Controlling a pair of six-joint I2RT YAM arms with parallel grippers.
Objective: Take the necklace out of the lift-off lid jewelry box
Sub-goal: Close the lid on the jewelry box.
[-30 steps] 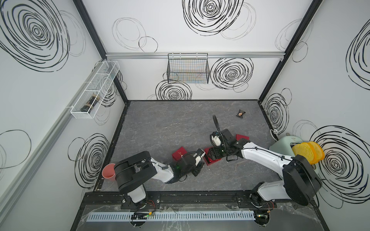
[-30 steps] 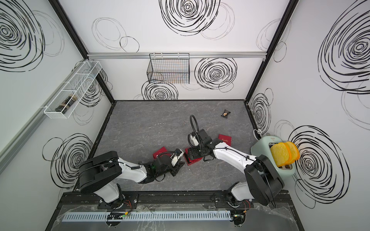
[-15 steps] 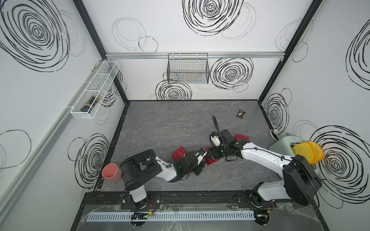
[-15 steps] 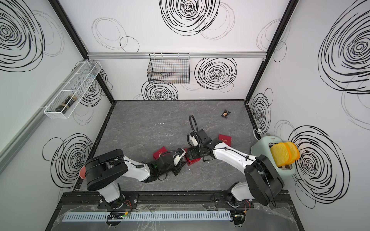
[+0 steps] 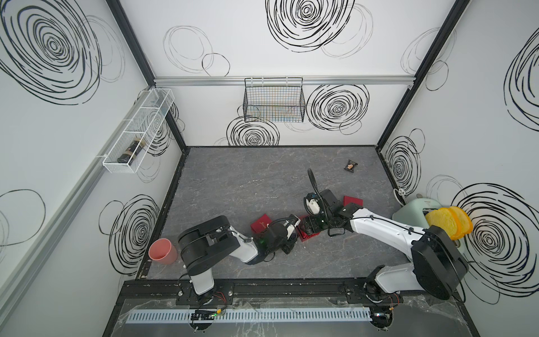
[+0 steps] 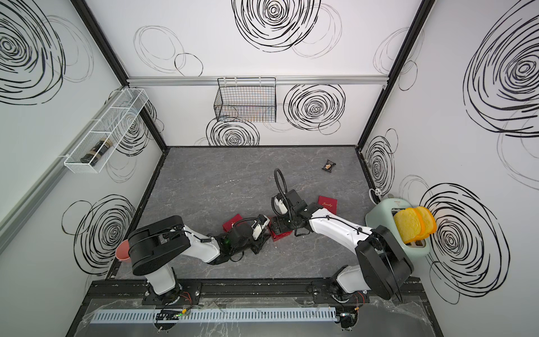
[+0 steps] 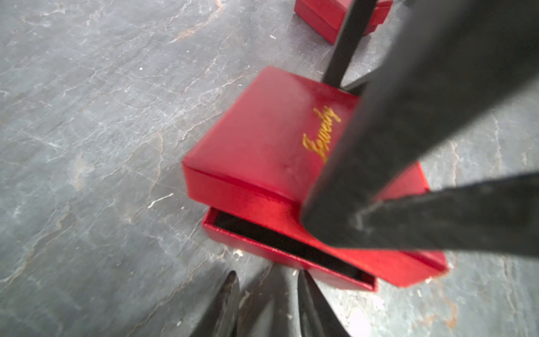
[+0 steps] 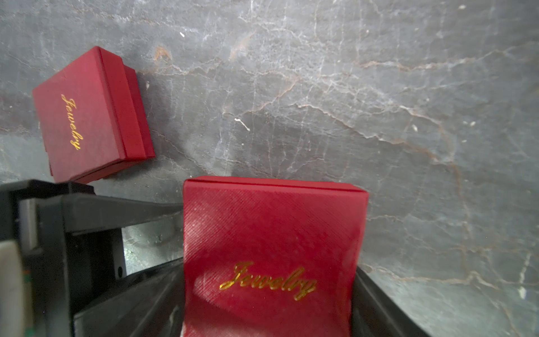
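Grey marbled tabletop [image 5: 233,181], enclosed by white walls [image 5: 262,43] drawn with black swirls. The jewelry box [image 7: 291,259] is taken as reference. The right gripper [image 8: 269,270] clamps its lid [image 7: 262,140], which is raised at one edge. The slit shows only dark, and the necklace is not visible. The left gripper [image 7: 267,280] sits just short of the box, fingers parted, holding nothing. A second red box [image 5: 261,227] lies near on the left, a third red box [image 5: 353,201] near on the right. Behind, on the back wall: wire basket [image 5: 274,102]. Far left: pink cup [image 5: 162,250], wire shelf [image 5: 137,137]. Far right: toaster [image 5: 414,213].
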